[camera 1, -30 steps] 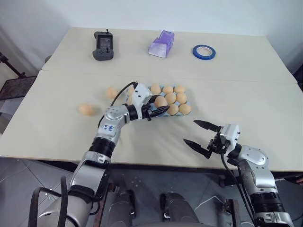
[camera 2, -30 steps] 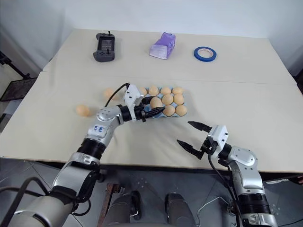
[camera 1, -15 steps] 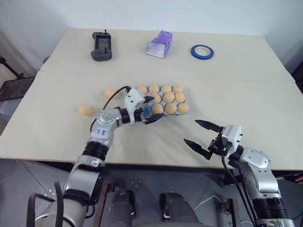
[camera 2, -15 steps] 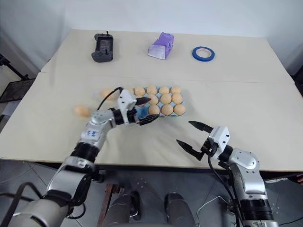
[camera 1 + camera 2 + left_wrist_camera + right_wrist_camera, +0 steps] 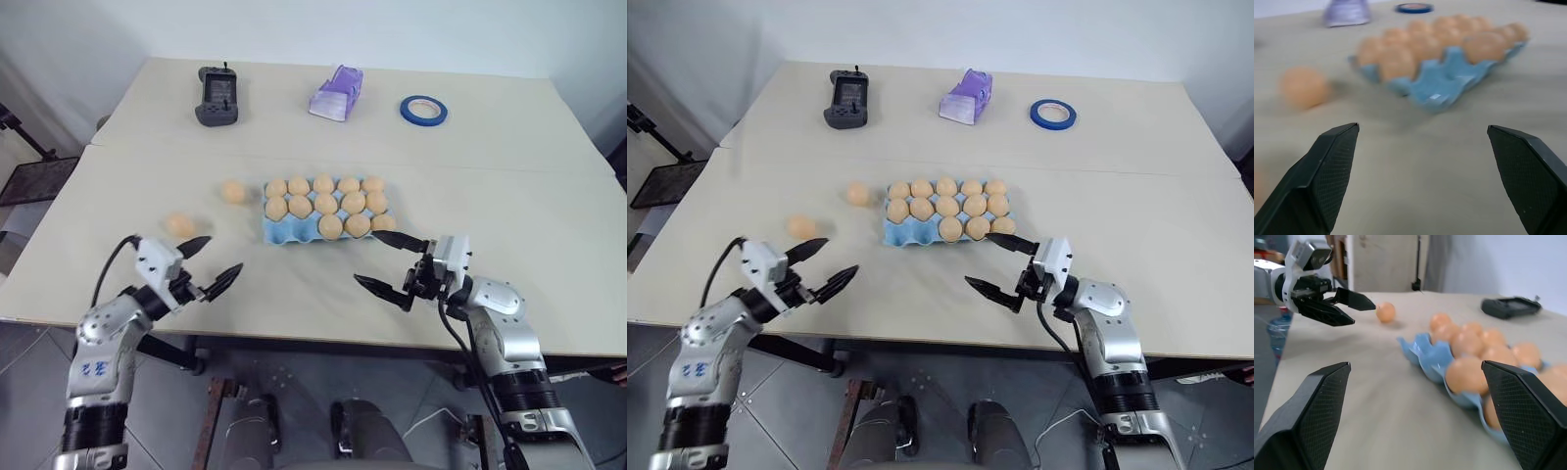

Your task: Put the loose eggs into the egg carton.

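Observation:
The light blue egg carton (image 5: 291, 233) lies mid-table with several tan eggs in its cups; its two front-left cups are bare. Two loose eggs rest on the table to its left, one (image 5: 233, 191) near the carton's back corner and one (image 5: 178, 225) further left. My left gripper (image 5: 220, 255) hangs open and empty near the front edge, just in front of the further egg. In the left wrist view its fingers (image 5: 1327, 166) frame bare table, with the carton (image 5: 1449, 73) beyond. My right gripper (image 5: 365, 257) is open and empty at the carton's front-right corner.
At the back of the table lie a black handheld controller (image 5: 216, 95), a lilac plastic object (image 5: 336, 91) and a blue tape roll (image 5: 423, 109). A seam between two tabletops runs behind the carton. The table's front edge is just under both grippers.
My left gripper let an egg go into the carton, opened, and drew back and left to the front edge. My right gripper shifted slightly left toward the carton.

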Robot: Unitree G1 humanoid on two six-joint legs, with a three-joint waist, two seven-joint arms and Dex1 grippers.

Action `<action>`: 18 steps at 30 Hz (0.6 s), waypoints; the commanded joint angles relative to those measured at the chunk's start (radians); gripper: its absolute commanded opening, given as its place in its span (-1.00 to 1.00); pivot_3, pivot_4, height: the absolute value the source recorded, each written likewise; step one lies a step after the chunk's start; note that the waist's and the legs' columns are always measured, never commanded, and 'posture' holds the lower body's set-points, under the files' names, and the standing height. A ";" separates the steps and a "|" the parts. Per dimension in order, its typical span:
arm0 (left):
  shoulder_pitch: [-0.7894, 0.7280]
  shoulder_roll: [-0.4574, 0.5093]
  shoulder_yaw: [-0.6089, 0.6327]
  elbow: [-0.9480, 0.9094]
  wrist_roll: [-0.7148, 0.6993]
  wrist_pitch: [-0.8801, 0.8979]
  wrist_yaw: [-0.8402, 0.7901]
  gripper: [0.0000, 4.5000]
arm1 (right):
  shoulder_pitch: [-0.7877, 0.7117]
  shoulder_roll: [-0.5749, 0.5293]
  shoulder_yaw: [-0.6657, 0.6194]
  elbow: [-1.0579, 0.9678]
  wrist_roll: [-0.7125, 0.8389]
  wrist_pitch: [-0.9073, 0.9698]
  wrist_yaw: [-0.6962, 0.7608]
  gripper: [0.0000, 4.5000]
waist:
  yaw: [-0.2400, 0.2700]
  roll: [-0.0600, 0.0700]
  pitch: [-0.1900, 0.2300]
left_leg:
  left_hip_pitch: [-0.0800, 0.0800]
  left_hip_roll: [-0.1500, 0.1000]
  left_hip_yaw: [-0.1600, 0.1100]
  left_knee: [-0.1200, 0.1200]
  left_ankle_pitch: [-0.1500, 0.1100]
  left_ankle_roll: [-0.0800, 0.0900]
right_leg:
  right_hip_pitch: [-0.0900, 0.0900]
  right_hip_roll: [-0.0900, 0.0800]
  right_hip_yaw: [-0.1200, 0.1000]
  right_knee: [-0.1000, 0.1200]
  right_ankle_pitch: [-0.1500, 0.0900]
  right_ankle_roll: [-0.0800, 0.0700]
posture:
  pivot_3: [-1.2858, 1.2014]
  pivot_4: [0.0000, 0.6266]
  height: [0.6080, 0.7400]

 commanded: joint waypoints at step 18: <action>-0.069 0.000 0.082 0.013 0.027 0.042 0.300 0.99 | -0.064 0.022 0.002 0.057 -0.006 -0.021 0.043 1.00 | 0.000 0.000 0.000 | 0.000 0.000 0.001 -0.004 0.000 0.000 | -0.001 0.000 0.000 -0.002 -0.001 -0.001 | 0.03 -0.52 1.00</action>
